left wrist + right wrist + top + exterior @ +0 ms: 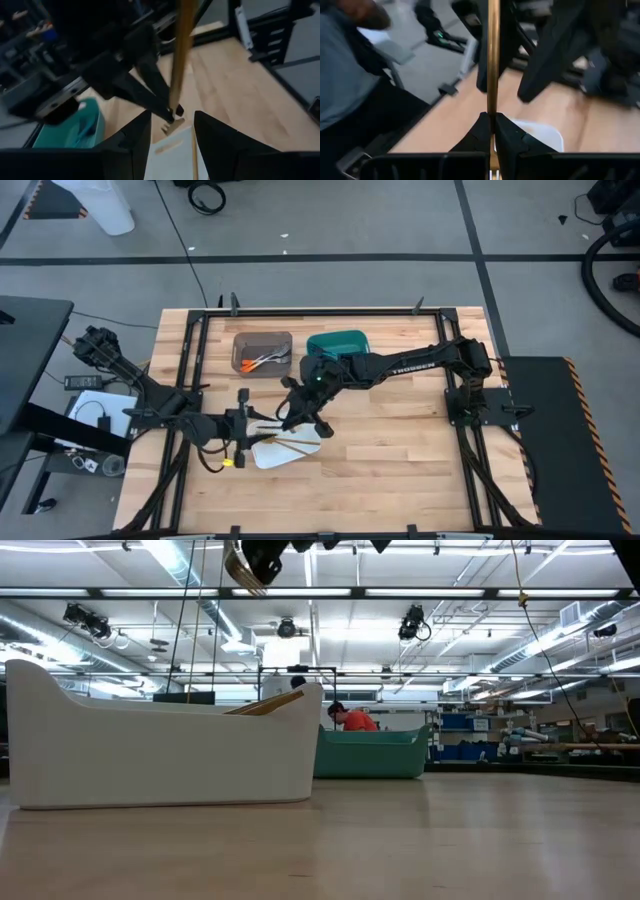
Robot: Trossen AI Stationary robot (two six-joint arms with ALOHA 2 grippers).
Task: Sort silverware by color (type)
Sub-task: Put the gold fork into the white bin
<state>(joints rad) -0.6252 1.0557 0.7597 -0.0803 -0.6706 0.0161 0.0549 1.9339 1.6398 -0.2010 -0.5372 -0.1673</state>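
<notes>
I note the wooden table (400,450) as the base, and take the white square tray (283,450) near its front left as my landmark. On the far side of the tray stand two bins side by side: a teal bin (338,343) and, left of it, a grey bin (262,350). The grey bin holds orange-handled silverware (262,360).

The right arm reaches across the table from the right, and its right gripper (491,125) hangs high above the tray's far edge. I record it as clenched on a gold-handled utensil (493,55), pinched between the fingertips and standing roughly upright; its head is not clear enough to name.

The left gripper (172,132) sits just left of the tray, pointing at it, its fingers spread apart and holding nothing.

More gold-handled silverware (290,443) lies inside the tray, with one handle (265,705) showing over its rim in the low view.

Beyond the table, a person in an orange top (352,720) is bent over.
</notes>
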